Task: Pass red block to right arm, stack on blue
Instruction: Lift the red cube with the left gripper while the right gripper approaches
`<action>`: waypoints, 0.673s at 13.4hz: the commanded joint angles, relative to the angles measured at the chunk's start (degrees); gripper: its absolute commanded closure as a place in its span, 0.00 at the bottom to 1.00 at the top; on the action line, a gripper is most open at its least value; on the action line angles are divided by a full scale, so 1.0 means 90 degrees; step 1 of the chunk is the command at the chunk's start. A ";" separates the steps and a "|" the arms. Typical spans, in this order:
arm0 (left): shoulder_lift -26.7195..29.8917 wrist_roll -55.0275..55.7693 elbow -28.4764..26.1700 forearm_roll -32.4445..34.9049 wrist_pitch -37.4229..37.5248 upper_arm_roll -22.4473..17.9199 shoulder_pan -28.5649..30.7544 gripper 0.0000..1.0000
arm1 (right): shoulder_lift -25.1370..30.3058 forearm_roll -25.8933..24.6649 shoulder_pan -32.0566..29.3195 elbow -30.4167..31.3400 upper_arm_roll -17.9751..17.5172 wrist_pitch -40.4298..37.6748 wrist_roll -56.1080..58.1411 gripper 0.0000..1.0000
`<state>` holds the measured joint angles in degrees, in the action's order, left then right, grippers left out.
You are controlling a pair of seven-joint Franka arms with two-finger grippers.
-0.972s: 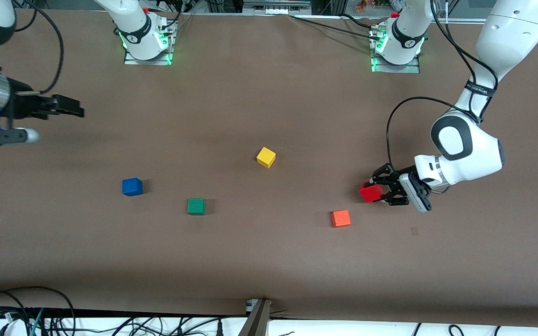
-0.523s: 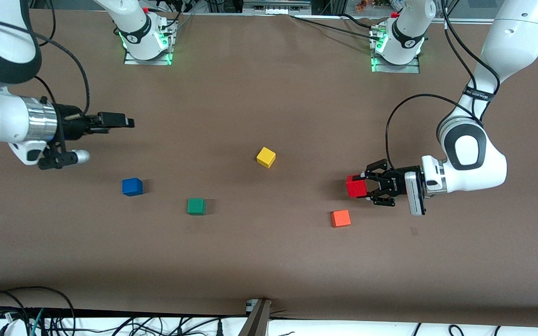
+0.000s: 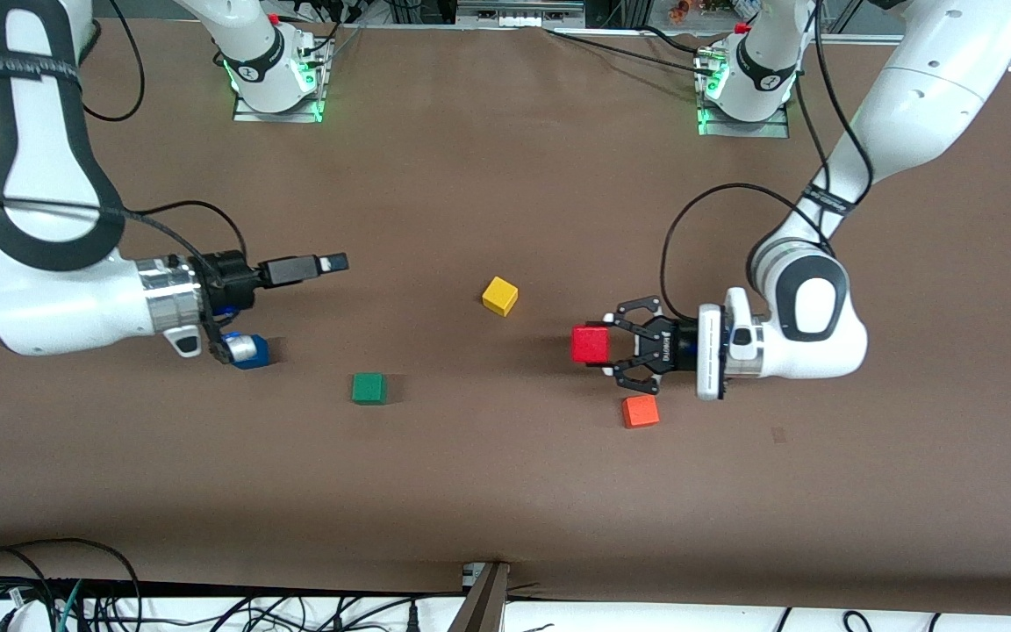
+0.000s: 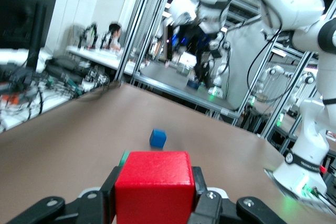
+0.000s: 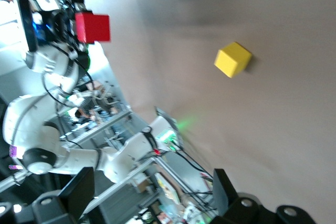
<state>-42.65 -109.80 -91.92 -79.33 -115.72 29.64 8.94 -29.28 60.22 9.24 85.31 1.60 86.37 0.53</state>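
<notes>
The left hand (image 3: 613, 345), clamped on the red block (image 3: 592, 344), and the spread-fingered, empty right hand (image 3: 330, 262) have moved toward each other over the tabletop (image 3: 505, 491), handoff likely next.

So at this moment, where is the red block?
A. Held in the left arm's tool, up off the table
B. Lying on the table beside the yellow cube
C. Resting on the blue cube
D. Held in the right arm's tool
A: the left tool is shut on the red block, clear of the table, while the right tool is open and carries nothing, apart from it above the table.
</notes>
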 commanded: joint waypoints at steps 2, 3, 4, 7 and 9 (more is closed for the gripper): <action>-0.0183 -0.0603 0.0203 -0.0745 -0.0070 0.0007 -0.0378 0.82 | -0.0300 0.0815 0.0447 -0.0016 0.0018 0.0645 -0.0049 0.00; -0.0183 -0.0603 0.0213 -0.0891 -0.0168 0.0007 -0.0475 0.82 | -0.0417 0.1176 0.0545 -0.0016 0.0018 0.0802 -0.0049 0.00; -0.0183 -0.0603 0.0213 -0.1047 -0.0275 0.0007 -0.0573 0.82 | -0.0476 0.1470 0.0652 -0.0016 0.0018 0.0977 -0.0049 0.00; -0.0252 -0.0982 0.0213 -0.1545 -0.0364 -0.0002 -0.0808 0.82 | -0.0681 0.2163 0.0858 0.0042 0.0018 0.1223 0.0029 0.00; -0.0252 -0.1062 0.0213 -0.1615 -0.0452 -0.0002 -0.0838 0.82 | -0.0760 0.2390 0.0907 0.0052 0.0018 0.1243 0.0049 0.00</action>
<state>-43.80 -117.11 -91.66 -92.01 -119.33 29.64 1.86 -35.80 79.28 16.98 85.39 1.54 96.87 0.48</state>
